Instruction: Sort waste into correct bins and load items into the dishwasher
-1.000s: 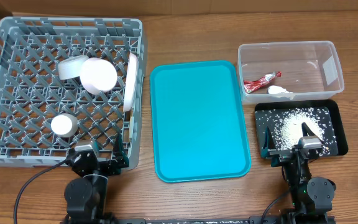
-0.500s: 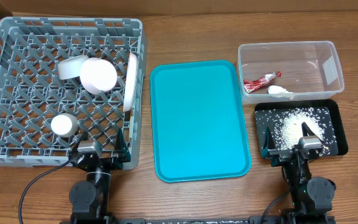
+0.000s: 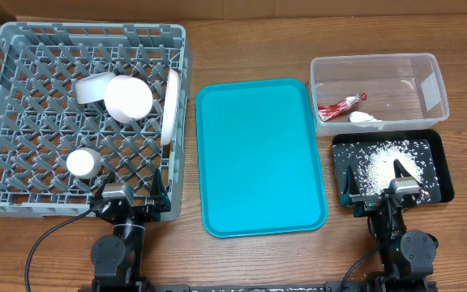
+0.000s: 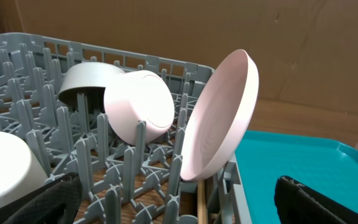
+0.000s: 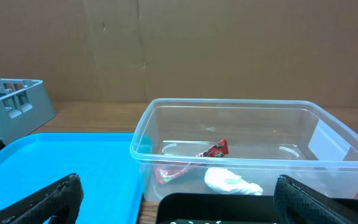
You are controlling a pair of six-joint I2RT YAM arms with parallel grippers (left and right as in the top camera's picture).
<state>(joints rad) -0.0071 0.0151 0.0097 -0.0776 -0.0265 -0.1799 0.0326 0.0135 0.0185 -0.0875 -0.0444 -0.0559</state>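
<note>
The rack fills the far left of the table. In it the plate stands on edge along the right wall, tilted a little to the right in the left wrist view. Just left of the plate, a white bowl lies tipped on its side among the pegs. The metal bowl sits mouth down, touching the white bowl's left side. The cup sits nearer, toward the rack's near left. In the left wrist view a thin strip of the chopsticks shows low down under the plate's edge, and the rest is hidden.

The teal tray lies in the middle of the table, just right of the rack. At the far right is the tub, with the wrapper and the scrap lying side by side on its floor near the near wall. Just near of the tub is the black tray, with rice scattered over it, thickest around the middle.

The left gripper sits at the rack's near right corner, released, with its jaws spread wide and nothing between them. The right gripper sits over the black tray's near edge, also released and gaping, holding nothing.
</note>
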